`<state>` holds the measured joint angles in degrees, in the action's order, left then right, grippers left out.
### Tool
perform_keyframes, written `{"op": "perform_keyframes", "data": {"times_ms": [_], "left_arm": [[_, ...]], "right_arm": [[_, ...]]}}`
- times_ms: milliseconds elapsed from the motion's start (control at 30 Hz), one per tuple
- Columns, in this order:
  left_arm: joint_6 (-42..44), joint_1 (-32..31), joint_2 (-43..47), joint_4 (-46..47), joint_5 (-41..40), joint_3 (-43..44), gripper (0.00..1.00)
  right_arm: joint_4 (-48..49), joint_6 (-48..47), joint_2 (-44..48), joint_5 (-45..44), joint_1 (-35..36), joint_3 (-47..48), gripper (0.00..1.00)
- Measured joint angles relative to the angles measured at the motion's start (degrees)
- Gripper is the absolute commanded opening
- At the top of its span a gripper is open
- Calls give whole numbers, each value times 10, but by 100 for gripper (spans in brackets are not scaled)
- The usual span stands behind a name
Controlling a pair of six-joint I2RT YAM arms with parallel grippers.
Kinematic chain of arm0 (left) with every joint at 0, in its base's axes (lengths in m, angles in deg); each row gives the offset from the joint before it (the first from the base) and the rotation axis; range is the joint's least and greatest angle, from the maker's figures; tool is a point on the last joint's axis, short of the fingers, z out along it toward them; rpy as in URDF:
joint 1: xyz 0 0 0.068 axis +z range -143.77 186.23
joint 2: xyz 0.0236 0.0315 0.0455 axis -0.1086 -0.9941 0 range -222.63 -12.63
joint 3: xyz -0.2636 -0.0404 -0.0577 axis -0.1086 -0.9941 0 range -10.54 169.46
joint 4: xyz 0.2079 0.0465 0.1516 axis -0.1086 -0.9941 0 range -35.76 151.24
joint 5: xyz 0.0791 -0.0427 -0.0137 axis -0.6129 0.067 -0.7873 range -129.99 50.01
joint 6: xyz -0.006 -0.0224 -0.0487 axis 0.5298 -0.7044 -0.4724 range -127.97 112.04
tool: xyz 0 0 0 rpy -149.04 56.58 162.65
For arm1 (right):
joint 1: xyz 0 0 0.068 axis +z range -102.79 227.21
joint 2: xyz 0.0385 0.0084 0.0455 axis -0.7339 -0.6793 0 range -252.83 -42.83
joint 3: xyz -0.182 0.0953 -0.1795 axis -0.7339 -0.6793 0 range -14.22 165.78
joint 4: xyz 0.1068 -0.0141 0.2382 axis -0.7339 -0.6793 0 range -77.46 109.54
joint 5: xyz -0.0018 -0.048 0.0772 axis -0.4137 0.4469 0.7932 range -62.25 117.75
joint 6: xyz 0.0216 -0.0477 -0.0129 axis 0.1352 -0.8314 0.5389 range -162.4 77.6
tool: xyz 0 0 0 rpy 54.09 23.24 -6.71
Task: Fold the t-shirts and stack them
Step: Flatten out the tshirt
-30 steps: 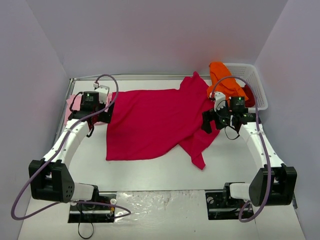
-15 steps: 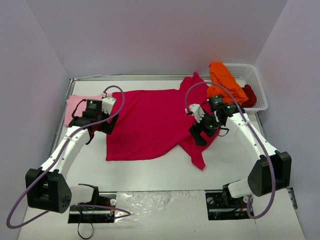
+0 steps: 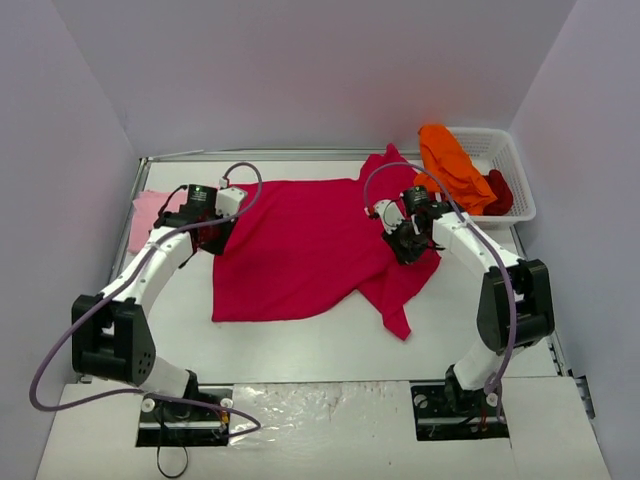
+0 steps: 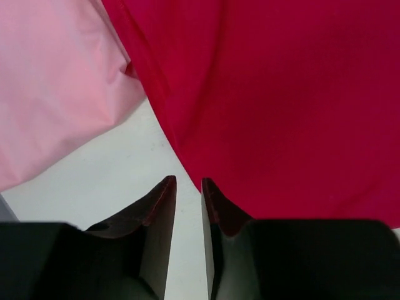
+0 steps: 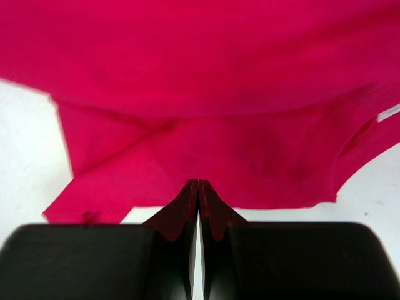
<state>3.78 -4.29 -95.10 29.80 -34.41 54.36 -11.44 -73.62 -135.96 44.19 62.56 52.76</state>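
Pale pink t-shirt (image 3: 148, 212) lies far left. Left gripper (image 4: 187, 182) — jaws narrowly apart over bare table (image 4: 112, 169) — sits at the left edge of the crimson t-shirt (image 3: 300, 245). Right gripper (image 5: 199, 182), jaws pressed together, hovers above its right part. Orange t-shirt (image 3: 450, 165) and dark red t-shirt (image 3: 498, 190) — at the basket (image 3: 517, 160), far right.

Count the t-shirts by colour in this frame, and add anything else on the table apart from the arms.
crimson-magenta t-shirt: 1
pale pink t-shirt: 1
orange t-shirt: 1
dark red t-shirt: 1
white mesh basket: 1
Total: 5 things, 4 of them t-shirts
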Motion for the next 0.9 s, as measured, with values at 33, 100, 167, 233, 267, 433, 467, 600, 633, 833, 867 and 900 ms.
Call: {"op": "perform_keyframes", "data": {"times_ms": [33, 100, 167, 233, 267, 433, 467, 600, 633, 833, 867, 900], "left_arm": [[0, -1, -14, 0, 3, 11, 15], [0, -2, -45, -2, 8, 38, 10], [0, -2, -75, 0, 10, 64, 2], [1, -2, -111, 2, 15, 93, 2], [1, -2, -130, 3, 19, 106, 2], [-5, -2, -233, 9, 33, 165, 2], [-8, -2, -260, 13, 34, 178, 2], [-24, -2, -336, 21, 30, 212, 2], [-29, -2, -352, 21, 28, 220, 2], [-53, -2, -395, 21, 9, 282, 2], [-57, -2, -398, 21, 4, 288, 2], [-60, -2, -402, 20, 1, 293, 2]], "right_arm": [[5, 4, -13, -3, -5, 9, 0], [12, 13, -38, -7, -17, 32, 0], [23, 21, -60, -12, -30, 58, 0], [30, 30, -81, -19, -40, 89, 0], [36, 34, -91, -23, -44, 103, 0], [47, 54, -147, -41, -52, 162, 0], [48, 56, -159, -43, -52, 171, 0], [52, 59, -199, -48, -56, 188, 0], [51, 59, -207, -49, -57, 189, 0], [51, 58, -250, -49, -81, 200, 0], [51, 57, -256, -50, -85, 203, 0], [52, 57, -263, -50, -87, 205, 0]]}}
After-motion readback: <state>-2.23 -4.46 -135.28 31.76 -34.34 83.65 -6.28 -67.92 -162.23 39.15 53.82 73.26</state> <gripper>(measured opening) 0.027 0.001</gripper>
